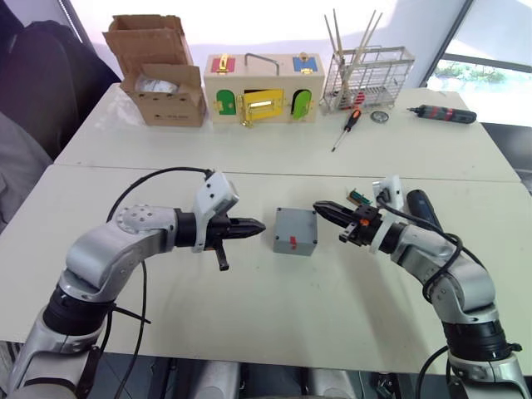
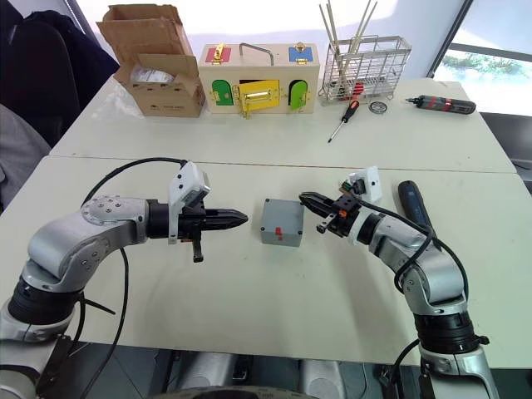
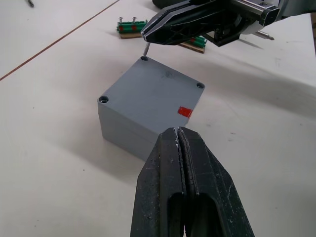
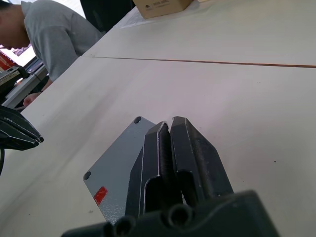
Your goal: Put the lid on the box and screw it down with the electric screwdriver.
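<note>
1. Both grippers sit low over the near white table (image 1: 249, 316), one on each side of the grey box (image 1: 295, 231).
2. On the robot's left, the left gripper (image 1: 256, 226) has its two black fingers pressed together, holding nothing; its tip points at the box from just beside it, without touching.
3. On the other side, the right gripper (image 1: 322, 209) also has its fingers clamped together with a screw between them; its tip is at the box's upper right corner, and contact cannot be judged.
4. One box stands between them, upright, with the lid (image 3: 153, 89) already seated flat on top, square to the walls. A red mark (image 3: 184, 111) shows near one edge of the lid, another on the side wall facing the robot.
5. Three corner screw holes are visible in the left wrist view; the fourth corner is hidden behind the fingers.
6. One electric screwdriver (image 1: 424, 208) lies on the table beyond the right forearm, well away from either gripper.
7. Two small green terminal blocks (image 3: 132, 27) lie past the box.
8. Far table: one cardboard carton (image 1: 158, 71), one wooden box with coloured doors (image 1: 264, 90), one wire basket (image 1: 370, 76), one orange-and-black hand screwdriver (image 1: 347, 127), one slim dark driver (image 1: 445, 114).
9. One person in a grey shirt (image 4: 54, 29) sits beside the table.
</note>
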Robot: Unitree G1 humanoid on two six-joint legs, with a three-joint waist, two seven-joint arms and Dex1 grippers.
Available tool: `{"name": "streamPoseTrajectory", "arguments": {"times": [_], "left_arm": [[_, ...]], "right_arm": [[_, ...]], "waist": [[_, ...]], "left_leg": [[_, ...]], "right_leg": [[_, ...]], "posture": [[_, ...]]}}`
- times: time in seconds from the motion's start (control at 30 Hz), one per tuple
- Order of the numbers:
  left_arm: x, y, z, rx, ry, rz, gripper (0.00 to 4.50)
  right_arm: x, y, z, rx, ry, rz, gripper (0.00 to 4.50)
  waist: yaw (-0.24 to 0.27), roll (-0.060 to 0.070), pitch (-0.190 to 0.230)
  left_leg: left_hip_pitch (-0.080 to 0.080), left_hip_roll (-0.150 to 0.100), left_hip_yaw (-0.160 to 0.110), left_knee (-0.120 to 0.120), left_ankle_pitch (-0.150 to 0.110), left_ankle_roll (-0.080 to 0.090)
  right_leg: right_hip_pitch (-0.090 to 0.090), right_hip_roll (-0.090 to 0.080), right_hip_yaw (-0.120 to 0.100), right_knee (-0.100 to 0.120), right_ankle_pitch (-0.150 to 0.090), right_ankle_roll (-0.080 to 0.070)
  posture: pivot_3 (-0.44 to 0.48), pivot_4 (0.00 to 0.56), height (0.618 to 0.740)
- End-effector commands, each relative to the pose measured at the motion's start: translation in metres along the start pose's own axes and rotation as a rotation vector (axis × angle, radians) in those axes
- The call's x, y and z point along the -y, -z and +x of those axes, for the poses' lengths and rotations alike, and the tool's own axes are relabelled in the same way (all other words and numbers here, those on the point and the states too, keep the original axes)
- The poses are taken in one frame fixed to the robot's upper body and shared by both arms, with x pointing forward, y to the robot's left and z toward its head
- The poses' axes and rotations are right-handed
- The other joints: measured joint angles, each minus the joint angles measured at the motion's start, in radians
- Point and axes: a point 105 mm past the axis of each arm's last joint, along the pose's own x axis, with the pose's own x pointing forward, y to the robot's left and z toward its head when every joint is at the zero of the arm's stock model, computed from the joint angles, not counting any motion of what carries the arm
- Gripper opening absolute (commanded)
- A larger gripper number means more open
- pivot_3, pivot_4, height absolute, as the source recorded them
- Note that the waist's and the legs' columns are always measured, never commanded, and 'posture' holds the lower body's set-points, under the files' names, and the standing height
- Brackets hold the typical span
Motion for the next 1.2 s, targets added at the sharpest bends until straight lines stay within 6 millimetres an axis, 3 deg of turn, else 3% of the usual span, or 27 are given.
{"name": "streamPoseTrajectory", "arguments": {"times": [0.03,0.87,0.97,1.0,1.07,1.2], "left_arm": [[0.002,-0.007,-0.002,0.02,-0.002,0.039,0.0],[0.001,-0.007,-0.001,0.023,-0.012,0.041,0.0],[0.0,-0.008,0.0,0.027,-0.013,0.041,0.0],[0.0,-0.008,0.0,0.028,-0.013,0.041,0.0],[0.001,-0.008,0.001,0.031,-0.011,0.042,0.0],[0.002,-0.011,0.003,0.058,-0.002,0.039,0.0]], "right_arm": [[-0.002,-0.006,-0.002,0.027,-0.008,-0.01,0.09],[0.004,0.001,0.008,0.0,0.005,-0.034,0.09],[0.006,-0.001,0.008,-0.009,0.009,-0.074,1.29],[0.007,-0.001,0.008,-0.008,0.011,-0.078,2.0],[0.008,-0.005,0.007,-0.001,0.015,-0.076,2.83],[0.023,-0.026,-0.002,0.044,0.104,-0.091,4.19]], "waist": [[0.0,0.0,0.0],[-0.001,0.0,0.0],[-0.001,0.0,0.0],[0.0,0.0,0.0],[0.0,0.0,0.0],[0.0,0.0,0.0]], "left_leg": [[0.0,0.0,0.0,0.0,0.0,0.0],[0.0,0.0,0.0,0.0,0.0,0.0],[0.0,0.0,0.0,0.0,0.0,0.0],[0.0,0.0,0.0,0.0,0.0,0.0],[0.0,0.0,0.0,0.0,0.0,0.0],[0.0,0.0,0.0,0.0,0.0,0.0]], "right_leg": [[0.0,0.0,0.0,0.0,0.0,0.0],[0.0,0.0,0.0,0.0,0.0,0.0],[0.0,0.0,0.0,0.0,0.0,0.0],[0.0,0.0,0.0,0.0,0.0,0.0],[0.0,0.0,0.0,0.0,0.0,0.0],[0.0,0.0,0.0,0.0,0.0,0.0]], "posture": [[0.0,0.15,0.735],[0.0,0.15,0.735],[0.0,0.15,0.735],[0.0,0.15,0.735],[0.0,0.15,0.735],[0.0,0.15,0.735]]}}
